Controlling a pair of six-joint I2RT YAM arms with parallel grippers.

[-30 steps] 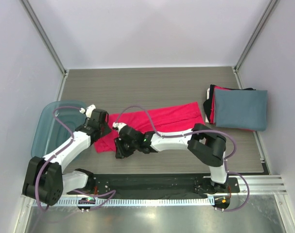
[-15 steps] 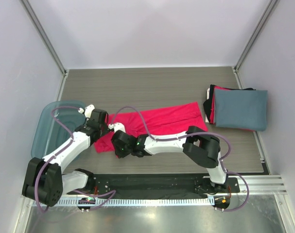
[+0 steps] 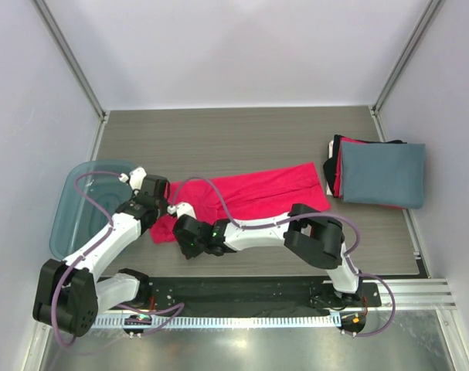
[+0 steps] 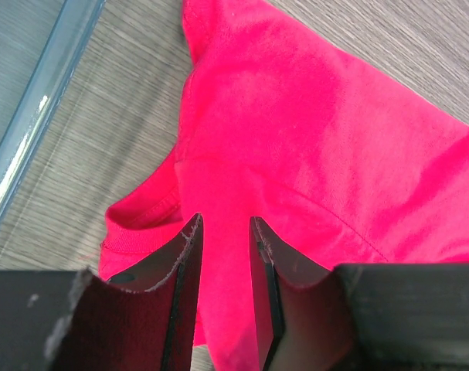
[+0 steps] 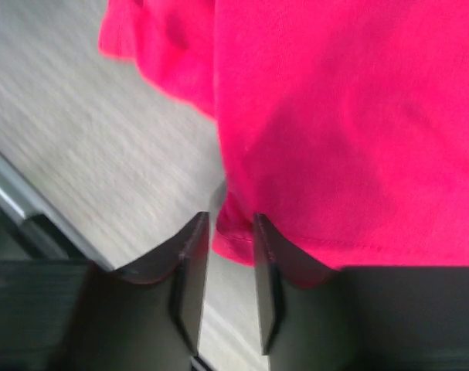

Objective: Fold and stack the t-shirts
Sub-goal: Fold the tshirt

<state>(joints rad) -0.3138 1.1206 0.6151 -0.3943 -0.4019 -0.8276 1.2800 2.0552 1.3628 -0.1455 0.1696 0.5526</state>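
Note:
A bright pink-red t-shirt (image 3: 265, 189) lies folded lengthwise as a long strip across the middle of the table. My left gripper (image 3: 161, 207) is over its left end. In the left wrist view its jaws (image 4: 225, 224) stand a little apart, with smooth pink fabric (image 4: 311, 139) under the gap and the collar to the left. My right gripper (image 3: 180, 229) is at the near-left corner. Its jaws (image 5: 232, 220) are slightly apart, with only the corner of the hem (image 5: 234, 243) between the tips. A folded slate blue-grey t-shirt (image 3: 382, 174) tops a stack at the right, with red (image 3: 339, 179) and black (image 3: 329, 166) edges beneath.
A translucent blue bin (image 3: 72, 209) sits at the left table edge, close to the left arm; its rim (image 4: 41, 100) shows in the left wrist view. The black mounting plate (image 3: 242, 290) runs along the near edge. Walls close in on three sides.
The left gripper has hardly moved, and the right one has come down a little. The right one now reaches only the hem corner. The shirt has hardly moved.

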